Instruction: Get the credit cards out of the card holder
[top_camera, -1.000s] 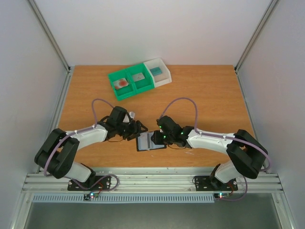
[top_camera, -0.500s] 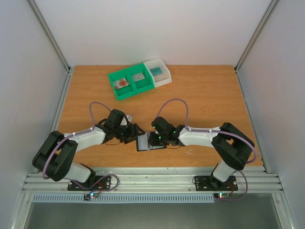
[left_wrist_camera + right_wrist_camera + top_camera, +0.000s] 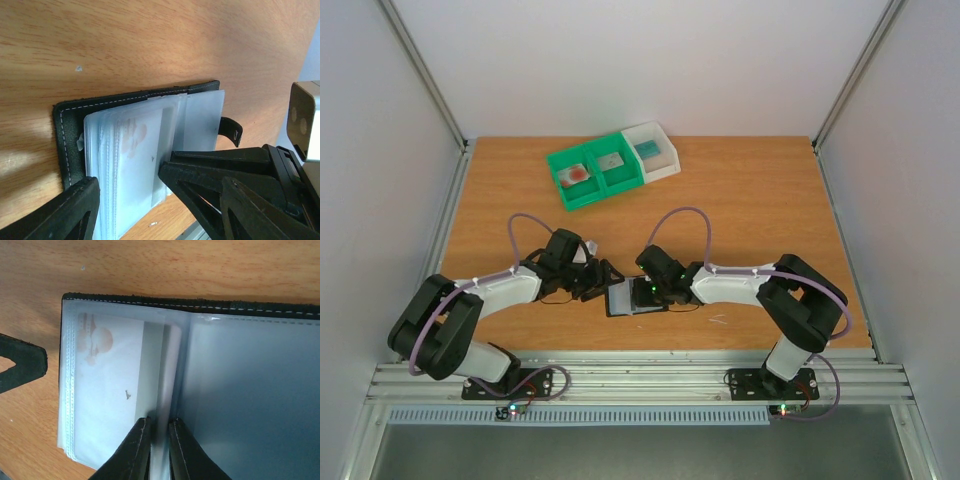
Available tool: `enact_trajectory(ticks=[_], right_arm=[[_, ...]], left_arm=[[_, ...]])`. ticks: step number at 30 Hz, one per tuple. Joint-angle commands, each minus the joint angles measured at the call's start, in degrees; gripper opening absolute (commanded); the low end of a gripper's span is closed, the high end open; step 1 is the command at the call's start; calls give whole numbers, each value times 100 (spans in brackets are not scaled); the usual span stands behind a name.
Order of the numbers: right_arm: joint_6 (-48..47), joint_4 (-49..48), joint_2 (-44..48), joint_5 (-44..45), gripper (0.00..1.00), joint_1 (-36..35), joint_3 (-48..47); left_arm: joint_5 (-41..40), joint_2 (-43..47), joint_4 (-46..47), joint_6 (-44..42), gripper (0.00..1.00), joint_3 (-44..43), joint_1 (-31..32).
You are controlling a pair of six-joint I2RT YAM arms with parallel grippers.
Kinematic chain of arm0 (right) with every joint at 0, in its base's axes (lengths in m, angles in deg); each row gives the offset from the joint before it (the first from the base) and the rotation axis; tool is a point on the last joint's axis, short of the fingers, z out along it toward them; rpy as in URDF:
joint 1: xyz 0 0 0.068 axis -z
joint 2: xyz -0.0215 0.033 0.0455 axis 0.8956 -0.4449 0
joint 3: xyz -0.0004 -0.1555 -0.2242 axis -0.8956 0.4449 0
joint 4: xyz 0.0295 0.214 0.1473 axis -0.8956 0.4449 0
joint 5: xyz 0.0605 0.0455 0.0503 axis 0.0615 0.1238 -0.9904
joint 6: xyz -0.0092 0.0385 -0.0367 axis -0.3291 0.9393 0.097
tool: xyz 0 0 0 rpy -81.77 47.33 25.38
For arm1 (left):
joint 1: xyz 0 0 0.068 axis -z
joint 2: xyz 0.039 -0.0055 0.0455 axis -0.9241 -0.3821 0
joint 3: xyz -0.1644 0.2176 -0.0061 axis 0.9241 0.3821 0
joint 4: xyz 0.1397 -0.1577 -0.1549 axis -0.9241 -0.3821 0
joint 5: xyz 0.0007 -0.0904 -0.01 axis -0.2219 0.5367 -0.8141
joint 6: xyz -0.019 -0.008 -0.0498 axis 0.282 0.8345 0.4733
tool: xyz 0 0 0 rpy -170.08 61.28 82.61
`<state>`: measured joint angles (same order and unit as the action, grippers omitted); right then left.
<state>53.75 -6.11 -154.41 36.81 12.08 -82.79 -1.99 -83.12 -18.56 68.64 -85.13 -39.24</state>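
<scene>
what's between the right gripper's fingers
A thin clear sleeve of the card holder, upright at the fold; right wrist view shows the right gripper pinching it.

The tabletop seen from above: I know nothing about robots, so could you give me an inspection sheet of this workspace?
Surface: orange-brown wooden table, no damage seen.
Job's things: black bifold card holder lies open near the front edge; a whitish red-blotched credit card sits in a clear sleeve.
Clutter: green plastic bin and white plastic bin at the back, small flat items inside.
Grippers: left gripper open at the holder's edge; right gripper pinches a sleeve.
Cables: lilac cables loop over both arms.
Surroundings: white walls, aluminium rail in front.
</scene>
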Motion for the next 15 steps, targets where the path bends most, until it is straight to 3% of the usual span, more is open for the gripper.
enact_trajectory(ticks=[1, 15], right_arm=[[11, -18, -43, 218, 12, -53, 130], [316, -735, -97, -124, 7, 134, 552]], left_arm=[[86, -6, 180, -79, 67, -28, -28], [150, 437, 18, -91, 74, -150, -9]])
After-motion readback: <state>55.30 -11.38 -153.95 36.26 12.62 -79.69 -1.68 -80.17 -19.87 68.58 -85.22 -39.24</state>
